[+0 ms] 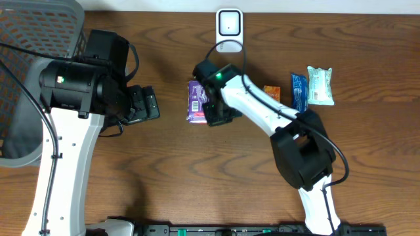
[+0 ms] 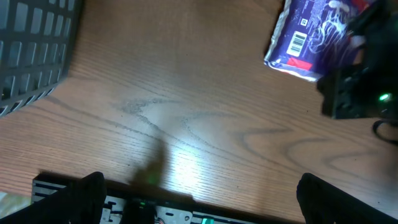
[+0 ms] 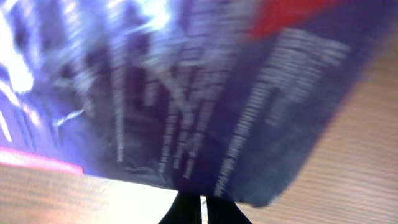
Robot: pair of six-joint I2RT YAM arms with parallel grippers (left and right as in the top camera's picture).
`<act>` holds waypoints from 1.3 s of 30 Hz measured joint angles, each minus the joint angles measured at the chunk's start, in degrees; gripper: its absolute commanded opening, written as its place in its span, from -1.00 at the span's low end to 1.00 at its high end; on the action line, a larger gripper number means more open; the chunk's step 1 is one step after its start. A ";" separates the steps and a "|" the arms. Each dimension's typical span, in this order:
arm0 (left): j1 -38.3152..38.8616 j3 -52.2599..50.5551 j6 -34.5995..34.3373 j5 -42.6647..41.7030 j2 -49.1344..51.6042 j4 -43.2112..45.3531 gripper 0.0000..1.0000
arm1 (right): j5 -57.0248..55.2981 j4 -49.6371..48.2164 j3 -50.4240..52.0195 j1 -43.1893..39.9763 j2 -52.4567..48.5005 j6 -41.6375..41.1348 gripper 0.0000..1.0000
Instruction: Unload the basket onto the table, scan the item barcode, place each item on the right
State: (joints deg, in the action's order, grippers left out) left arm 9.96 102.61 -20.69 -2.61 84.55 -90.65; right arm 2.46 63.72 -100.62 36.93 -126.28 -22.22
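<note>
My right claw [image 1: 212, 113] is pressed together, pinching the edge of the purple packet [image 1: 195, 101]. The packet lies mid-table near the scanner [image 1: 229, 25], barcode up, placed for presenting. My left claw [image 1: 152, 105] hangs spread, holding nothing.

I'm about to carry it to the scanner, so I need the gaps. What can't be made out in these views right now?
Packet print: right wrist view, blurred and too close to read.
Packet's right edge: overhead, hidden under the right gripper.
Barcode: left wrist view, too small to read; the packet is cut off by the top edge.
Orange item: overhead, partly under the right arm.
</note>
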 measured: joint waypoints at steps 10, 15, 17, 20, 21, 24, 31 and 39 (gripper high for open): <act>0.00 0.00 -0.02 0.00 0.00 0.00 0.96 | -0.98 7.06 -4.87 -3.63 0.22 -1.38 -0.83; 0.00 0.00 0.00 0.00 0.00 0.00 0.96 | -4.79 12.66 -8.33 -5.68 4.04 -1.66 0.98; 0.00 0.00 0.00 0.00 0.00 0.00 0.96 | -7.54 14.71 -8.72 -7.58 7.65 -1.66 0.98; 0.00 0.00 0.00 -0.02 0.00 0.00 0.96 | -10.84 17.20 -9.29 -11.67 12.94 -1.70 0.99; 0.00 0.00 0.00 0.00 0.00 0.00 0.95 | -11.74 17.79 -9.49 -13.35 14.43 -1.73 0.98; 0.00 0.00 0.00 0.00 0.00 0.00 0.96 | -13.33 19.26 -10.01 -19.04 17.22 -1.73 0.98; 0.00 0.00 0.00 0.00 0.00 0.00 0.96 | -14.95 18.71 -7.63 -32.06 17.53 -1.73 0.99; 0.00 0.00 0.00 0.00 0.00 0.00 0.96 | -10.91 8.17 2.78 -45.57 17.46 2.43 0.98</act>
State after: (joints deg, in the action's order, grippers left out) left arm 9.96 102.61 -20.69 -2.61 84.55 -90.65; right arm -8.45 71.90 -97.84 -8.64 -108.81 -19.79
